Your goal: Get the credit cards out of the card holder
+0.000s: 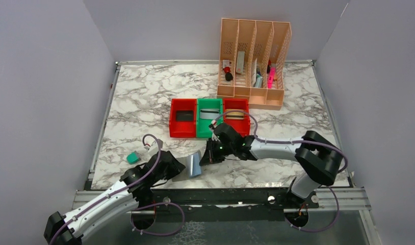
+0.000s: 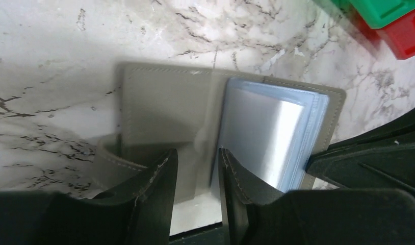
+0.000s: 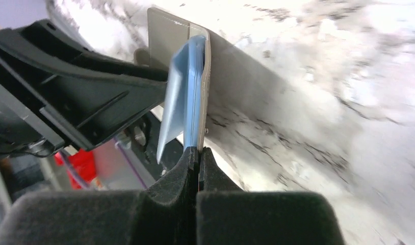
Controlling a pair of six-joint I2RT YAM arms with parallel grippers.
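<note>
Pale grey walls close round a white, marble-veined tabletop point(image 1: 144, 97). Close to its near edge, a little left of the middle, the card holder point(image 2: 170, 107) sits between the two arms. It is a flat folding wallet, opened out: one panel is plain grey stitched material, and the other carries a stack of light blue-grey clear sleeves with a silvery sheen. The left gripper point(image 2: 198, 158) comes at it from the near-left corner, its fingers a narrow gap apart and straddling the fold at the holder's lower edge. Whether the pads actually press that fold I cannot tell from this angle. The right gripper point(image 3: 198, 153) meets the holder from the right-hand side and is closed tight on the outer edge of the sleeved panel, pinching grey cover and blue sleeves together. From above, the holder shows as a broad, opened-out shape about as wide as it is deep. It seems tilted rather than lying flat, with its open inner face turned toward the left gripper. Farther in, at the middle of the tabletop, a black card point(image 1: 185, 115) lies in the left red bin point(image 1: 182, 133). A silver-grey card point(image 1: 209, 113) lies in the green bin point(image 1: 199, 120), and a gold-tan card point(image 1: 236, 114) in the right red bin point(image 1: 236, 102).
</note>
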